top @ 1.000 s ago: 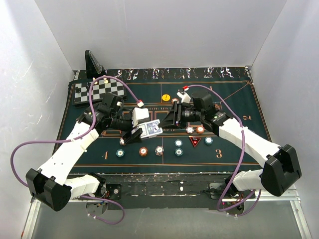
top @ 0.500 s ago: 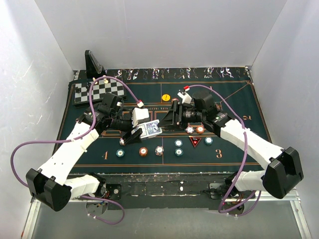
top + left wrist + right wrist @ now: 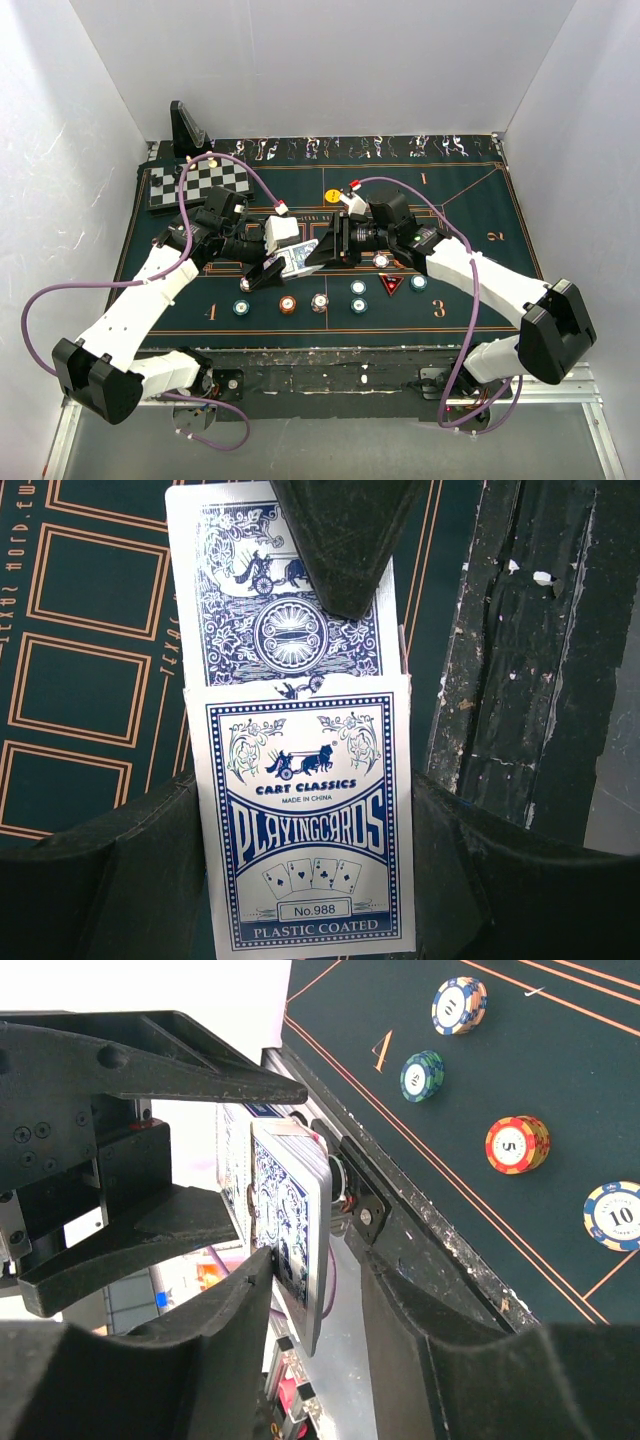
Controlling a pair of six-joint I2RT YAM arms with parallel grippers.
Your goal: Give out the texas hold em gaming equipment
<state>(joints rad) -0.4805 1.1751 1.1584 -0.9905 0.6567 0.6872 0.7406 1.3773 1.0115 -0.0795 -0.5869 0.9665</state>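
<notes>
My left gripper is shut on a blue-and-white playing card box and holds it above the green mat. A blue-backed card sticks out of the box's far end. The box also shows in the top view. My right gripper is open, with its jaws on either side of the box's card end. One finger touches the cards and the other stands apart. Its fingertip overlaps the card in the left wrist view. Poker chips and a red triangle marker lie on the mat.
A chessboard and a black stand sit at the back left. A yellow disc lies at the mat's middle back. Teal, orange and whitish chips lie near the mat's front edge.
My right gripper has moved left to the box in my left gripper, and its jaws now straddle the card end. The left arm has stayed still.
</notes>
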